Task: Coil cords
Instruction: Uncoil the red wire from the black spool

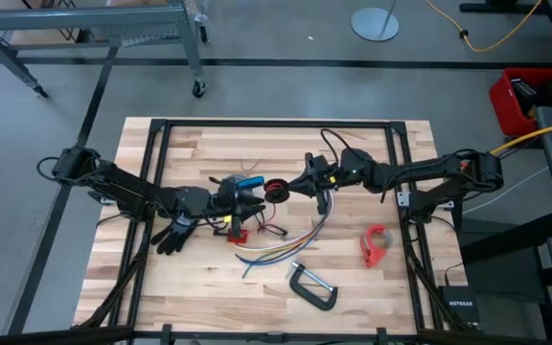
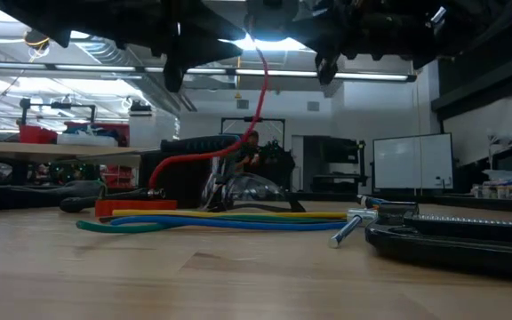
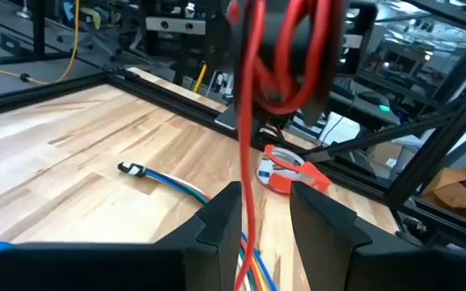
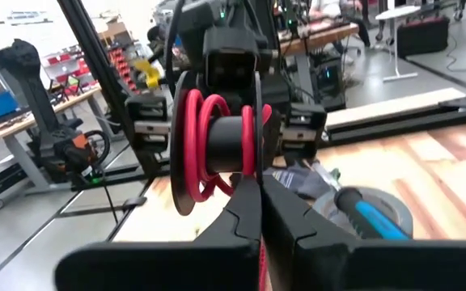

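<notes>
A red cord ring with a black centre (image 1: 274,189) hangs above the table's middle, between my two grippers. My right gripper (image 4: 259,190) comes from the right, level and shut, its tips at the ring (image 4: 217,145). My left gripper (image 3: 265,202) comes from the left and is open. A red strand (image 3: 249,162) drops from the ring (image 3: 290,56) between its fingers, down to a red block (image 2: 136,209) on the table. The bundle of yellow, blue and green strands (image 1: 286,244) lies flat on the wood nearer the front edge. My right gripper's shut fingertips (image 4: 253,182) meet the ring at its near rim (image 4: 249,171), coming level from the table's right. Some red shows between the fingers; whether they pinch the rim or a strand, I cannot tell. The ring is lifted clear of the table. My left gripper has the red strand close along one finger's inner side (image 3: 235,210); whether it touches, I cannot tell.
A red tape dispenser (image 1: 376,244) and a metal C-clamp (image 1: 312,287) lie toward the front right. A black glove (image 1: 175,233) lies under the left arm, and a blue-handled tool (image 1: 247,180) by the left gripper. Black frame rails (image 1: 257,125) border the wood.
</notes>
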